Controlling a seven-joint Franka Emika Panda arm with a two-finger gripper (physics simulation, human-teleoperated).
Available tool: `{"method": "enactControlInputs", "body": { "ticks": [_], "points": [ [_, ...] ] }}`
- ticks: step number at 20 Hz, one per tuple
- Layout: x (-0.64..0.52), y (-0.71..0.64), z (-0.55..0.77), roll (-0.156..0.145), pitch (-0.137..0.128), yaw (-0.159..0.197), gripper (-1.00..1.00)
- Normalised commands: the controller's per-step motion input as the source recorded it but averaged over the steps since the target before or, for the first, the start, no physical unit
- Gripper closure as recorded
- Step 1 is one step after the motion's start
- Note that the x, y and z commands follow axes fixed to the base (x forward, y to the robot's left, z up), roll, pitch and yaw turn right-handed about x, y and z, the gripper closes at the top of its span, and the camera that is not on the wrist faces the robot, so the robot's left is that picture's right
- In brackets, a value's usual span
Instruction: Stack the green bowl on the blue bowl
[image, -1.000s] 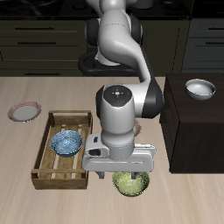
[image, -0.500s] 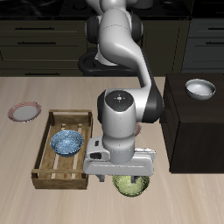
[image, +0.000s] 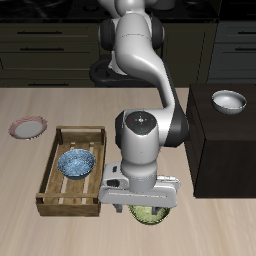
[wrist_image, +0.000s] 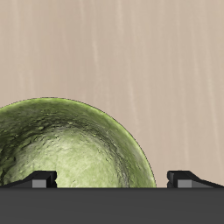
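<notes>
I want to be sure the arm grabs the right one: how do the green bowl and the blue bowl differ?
The green bowl is mottled yellow-green; the blue bowl is blue with pale speckling. The green bowl sits on the bare table under the gripper; the blue bowl rests inside the wooden tray, away from the arm. Both are small, round, upright and similar in size.
</notes>
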Motion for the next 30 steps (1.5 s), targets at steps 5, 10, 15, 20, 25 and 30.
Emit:
{"method": "enactControlInputs", "body": {
  "ticks": [5,10,15,20,25,30],
  "points": [
    [0.03,0.02,-0.58,-0.110,0.054,0.099,-1.00],
    [-0.11,0.03,-0.31,-0.010,0.027,0.003,1.00],
    [-0.04,-0.16,-0.02,0.009,-0.006,-0.007,1.00],
    [-0.02,-0.14,0.20,-0.022,-0.033,-0.006,1.00],
    [-0.06,-0.16,0.51,-0.027,-0.083,-0.006,1.00],
    [-0.10,-0.13,0.34,-0.022,-0.053,0.012,1.00]
  ]
}}
